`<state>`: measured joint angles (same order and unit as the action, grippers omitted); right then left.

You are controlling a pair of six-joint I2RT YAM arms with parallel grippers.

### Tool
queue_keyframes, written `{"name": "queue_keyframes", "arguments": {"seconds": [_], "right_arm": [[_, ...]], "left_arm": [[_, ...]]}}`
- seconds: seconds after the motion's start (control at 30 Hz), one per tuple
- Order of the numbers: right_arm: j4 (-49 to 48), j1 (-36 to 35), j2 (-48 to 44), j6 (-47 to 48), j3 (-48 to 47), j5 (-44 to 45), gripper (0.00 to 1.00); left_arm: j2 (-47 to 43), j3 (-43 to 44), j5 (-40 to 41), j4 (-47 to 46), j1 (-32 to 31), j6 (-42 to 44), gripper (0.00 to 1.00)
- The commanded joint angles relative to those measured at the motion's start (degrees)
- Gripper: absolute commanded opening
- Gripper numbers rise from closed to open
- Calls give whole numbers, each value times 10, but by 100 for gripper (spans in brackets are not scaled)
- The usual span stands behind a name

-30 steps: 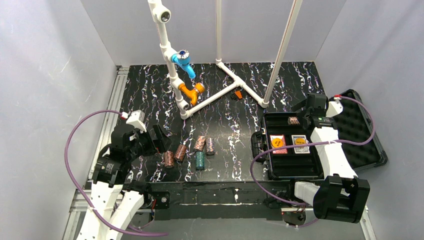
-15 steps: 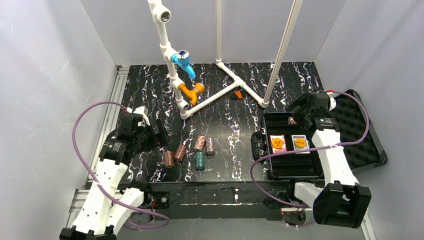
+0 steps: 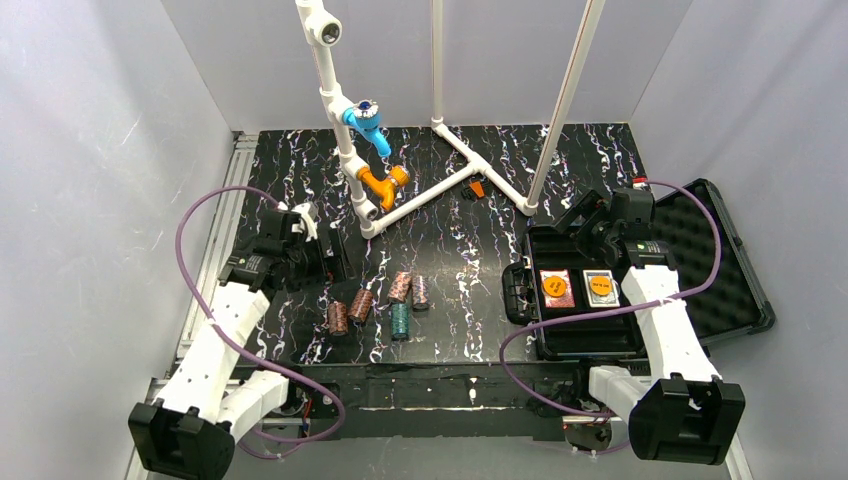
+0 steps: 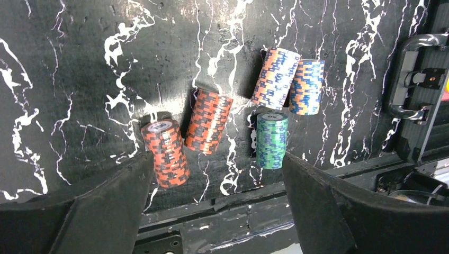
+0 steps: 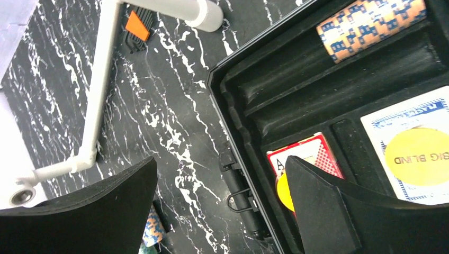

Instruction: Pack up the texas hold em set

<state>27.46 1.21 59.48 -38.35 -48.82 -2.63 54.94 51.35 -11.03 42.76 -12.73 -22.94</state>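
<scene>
Several poker chip stacks lie on the black marbled table: two red-black stacks (image 4: pixel 165 153) (image 4: pixel 208 121), two orange-blue stacks (image 4: pixel 275 78) (image 4: pixel 306 87) and a green stack (image 4: pixel 271 139); in the top view they sit around the green one (image 3: pixel 400 320). My left gripper (image 3: pixel 328 262) (image 4: pixel 217 211) is open and empty, hovering left of and above them. The open black case (image 3: pixel 590 335) holds two card decks with yellow buttons (image 3: pixel 556 288) (image 3: pixel 600 287) and an orange-blue chip stack (image 5: pixel 370 24). My right gripper (image 3: pixel 587 222) (image 5: pixel 222 211) is open and empty over the case's far left corner.
A white PVC pipe frame (image 3: pixel 420 195) with blue (image 3: pixel 366 125) and orange (image 3: pixel 382 182) fittings stands at the back. A small orange clip (image 3: pixel 477 188) lies by it. The case lid (image 3: pixel 715 260) lies open to the right; the case handle (image 3: pixel 515 290) faces the chips.
My left arm has reached down and forward, its gripper now nearer the chip stacks. My right gripper has swung left over the case's far left corner. Chips and decks have not moved.
</scene>
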Motion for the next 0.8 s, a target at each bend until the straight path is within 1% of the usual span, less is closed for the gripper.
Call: {"name": "queue_keyframes", "arguments": {"seconds": [0.0,0.13,0.27,0.47,0.57,0.63,0.77], "right_arm": [[-19,-5,-12,18,13,-50,98],[-23,-6,-18,22,14,-65,98],[-28,-9,-23,22,12,-88,98],[-32,-11,-34,18,10,-105,98],[-31,-12,-40,20,11,-107,98],[-31,-12,-46,20,14,-107,98],[-29,-12,-53,24,21,-109,98]], "left_arm": [[33,4,-26,-18,-6,54,88],[64,14,-26,-19,-20,79,87],[92,18,-12,-19,-45,81,84],[157,30,61,-17,-101,92,80],[194,40,101,-10,-130,96,76],[216,48,123,-6,-143,98,74],[252,57,143,-1,-157,101,71]]}}
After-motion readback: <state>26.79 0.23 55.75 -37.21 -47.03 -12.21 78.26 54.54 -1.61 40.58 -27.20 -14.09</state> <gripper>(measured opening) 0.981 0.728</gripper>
